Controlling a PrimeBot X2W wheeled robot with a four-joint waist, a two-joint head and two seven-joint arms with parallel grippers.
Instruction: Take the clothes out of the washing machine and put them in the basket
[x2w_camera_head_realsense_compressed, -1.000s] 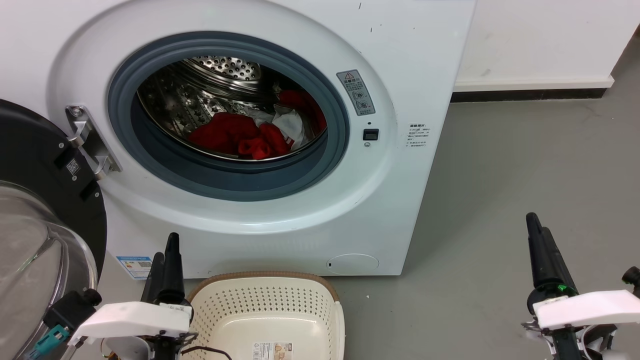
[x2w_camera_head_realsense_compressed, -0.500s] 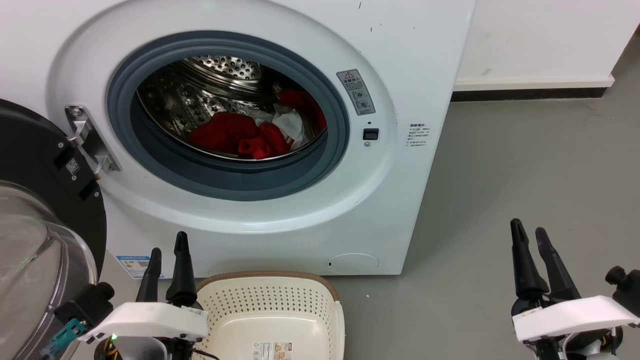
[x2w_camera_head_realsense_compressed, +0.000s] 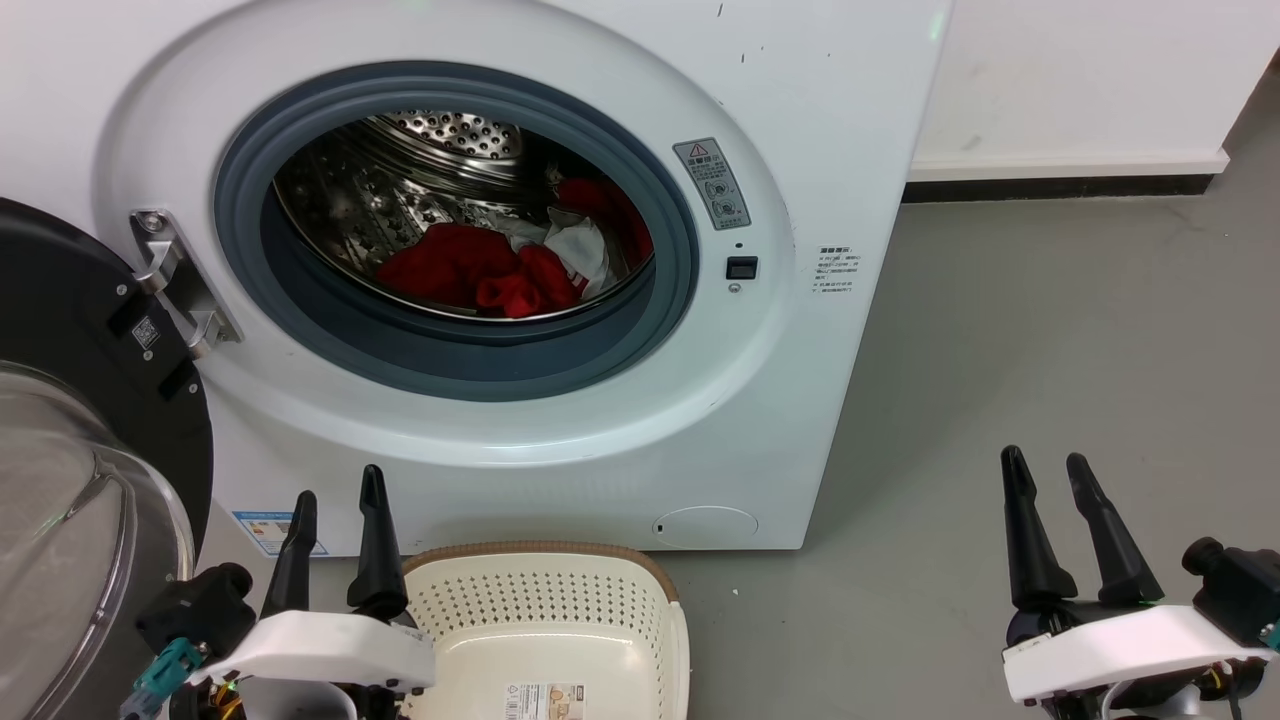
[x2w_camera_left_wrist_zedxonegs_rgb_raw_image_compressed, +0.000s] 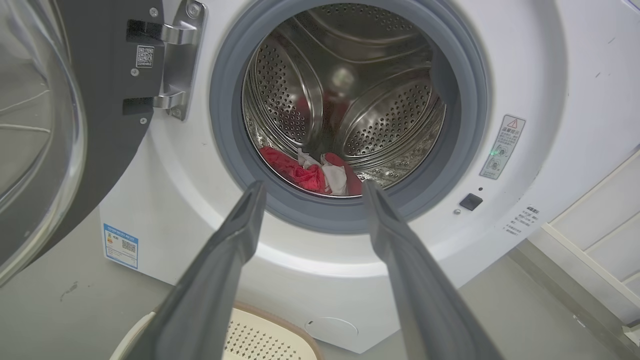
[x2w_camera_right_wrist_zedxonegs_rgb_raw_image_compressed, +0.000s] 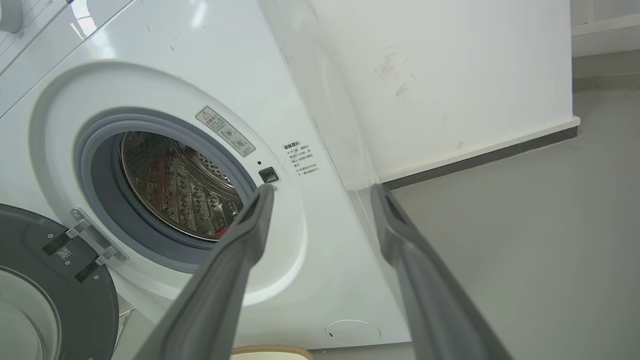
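The white washing machine (x2w_camera_head_realsense_compressed: 820, 110) stands with its door swung open to the left. Red and white clothes (x2w_camera_head_realsense_compressed: 500, 265) lie bunched on the floor of the steel drum, also seen as clothes (x2w_camera_left_wrist_zedxonegs_rgb_raw_image_compressed: 312, 172) in the left wrist view. The cream basket (x2w_camera_head_realsense_compressed: 545, 600) sits on the floor right in front of the machine, with nothing in the part I see. My left gripper (x2w_camera_head_realsense_compressed: 337, 490) is open, just left of the basket's rim, low below the porthole. My right gripper (x2w_camera_head_realsense_compressed: 1045, 462) is open over bare floor, to the right of the machine.
The black-framed glass door (x2w_camera_head_realsense_compressed: 70, 420) hangs open at the far left, close to my left arm. Grey floor (x2w_camera_head_realsense_compressed: 1050, 330) stretches to the right of the machine, up to a white wall with a dark skirting (x2w_camera_head_realsense_compressed: 1060, 188).
Both grippers stayed open. The left one shifted slightly right, the right one slightly left and lower in the view. The clothes and basket have not moved.
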